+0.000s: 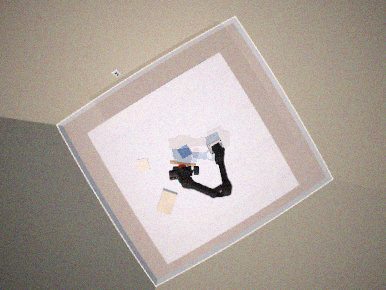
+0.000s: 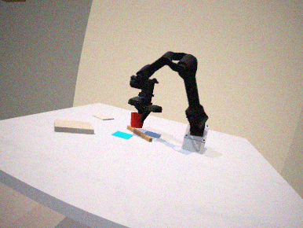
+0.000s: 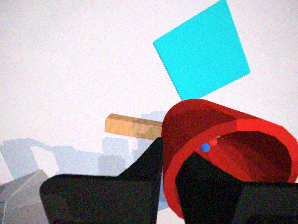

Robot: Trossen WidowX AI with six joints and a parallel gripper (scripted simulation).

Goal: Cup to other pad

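Note:
The red cup (image 2: 136, 120) (image 3: 197, 117) is held above the table, looking about upright in the exterior view. My gripper (image 2: 142, 118) (image 3: 166, 142) is shut on the cup's wall, with one finger inside and one outside. A blue marble (image 3: 205, 147), a red marble (image 3: 213, 142) and a bit of green show inside the cup. The cyan pad (image 2: 122, 134) (image 3: 205, 50) lies beyond the cup in the wrist view; the arm hides it in the top view. The blue pad (image 1: 184, 151) (image 2: 152, 134) lies on the other side of the wooden bar.
The wooden bar (image 1: 176, 162) (image 2: 139, 134) (image 3: 132, 127) lies between the two pads, low beneath the cup. A thick beige block (image 1: 167, 201) (image 2: 74, 126) and a thin beige plate (image 1: 143, 164) (image 2: 103, 117) lie farther out from the arm's base (image 2: 194, 142).

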